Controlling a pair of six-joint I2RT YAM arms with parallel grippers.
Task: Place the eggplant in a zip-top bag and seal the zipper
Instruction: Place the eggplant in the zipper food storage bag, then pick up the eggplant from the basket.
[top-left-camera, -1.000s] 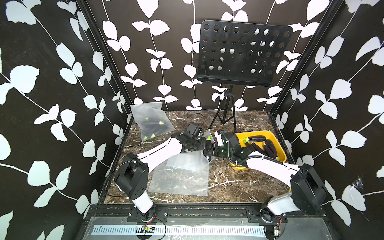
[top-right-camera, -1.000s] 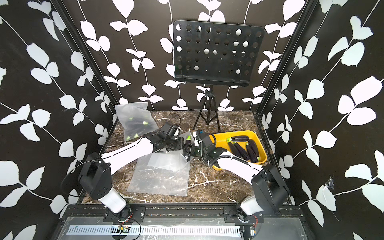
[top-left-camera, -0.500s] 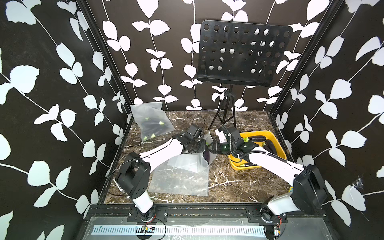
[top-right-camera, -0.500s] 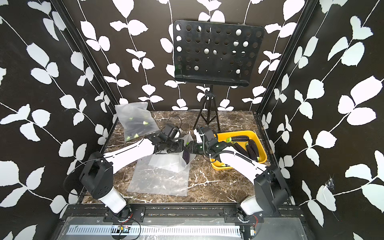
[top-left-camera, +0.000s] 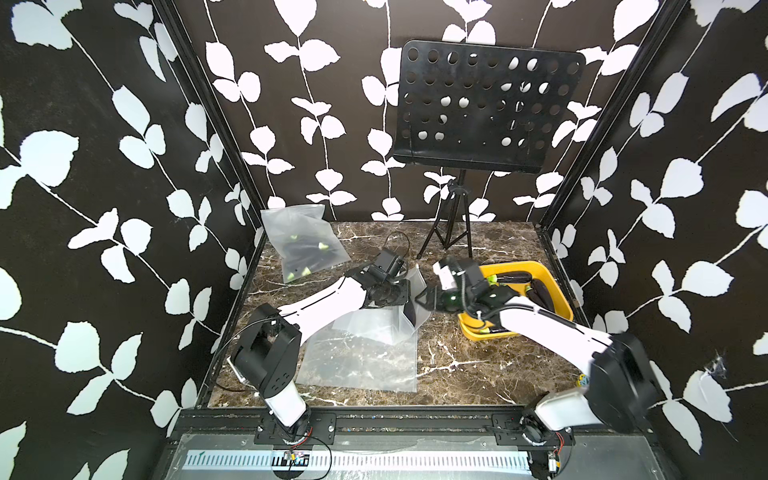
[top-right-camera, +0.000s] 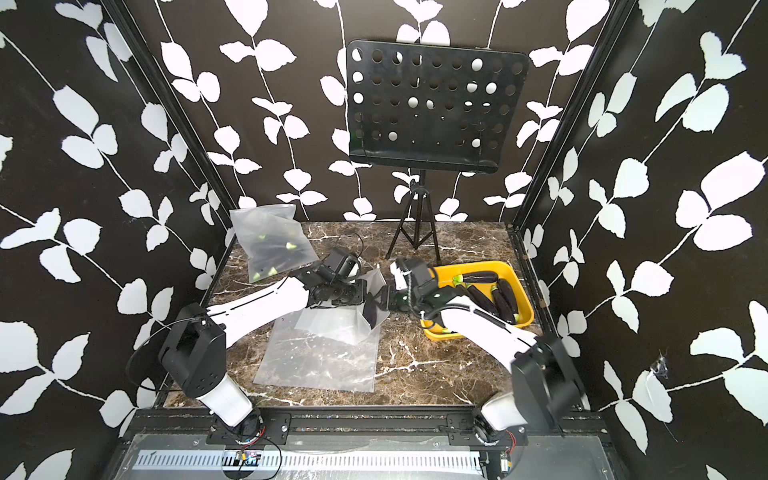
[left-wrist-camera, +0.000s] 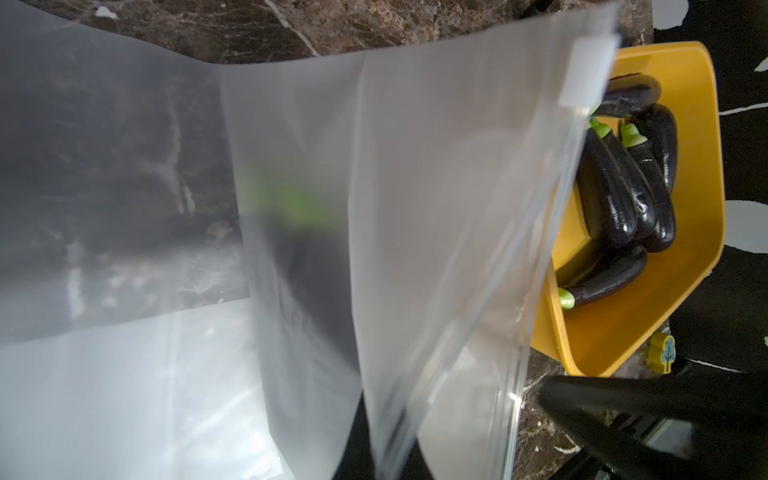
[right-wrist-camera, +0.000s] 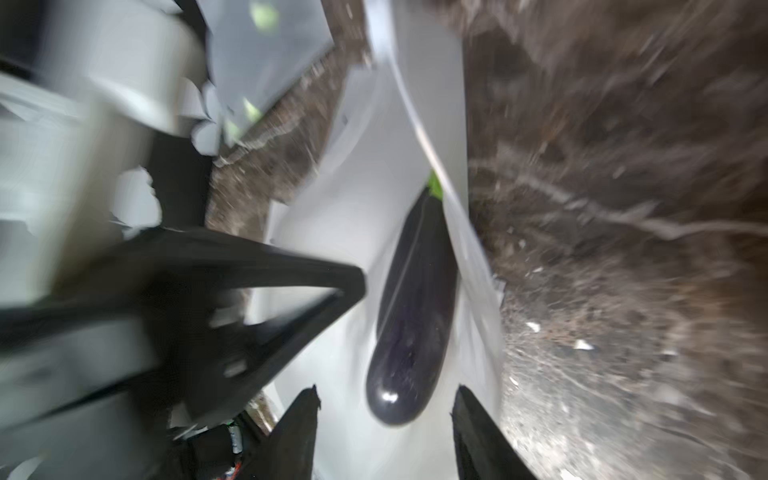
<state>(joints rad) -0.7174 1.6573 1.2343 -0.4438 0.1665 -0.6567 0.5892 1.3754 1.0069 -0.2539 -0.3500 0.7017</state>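
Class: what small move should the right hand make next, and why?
Probably draw the right hand back clear of the bag: its jaws stand apart, the eggplant lies loose inside, and the left hand holds the mouth up, zipper not yet sealed.

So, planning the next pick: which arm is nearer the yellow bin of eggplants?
Right. The right arm passes over the front corner of the yellow bin. The left arm lies across the zip-top bag from the bin, its end effector pinching the bag's rim.
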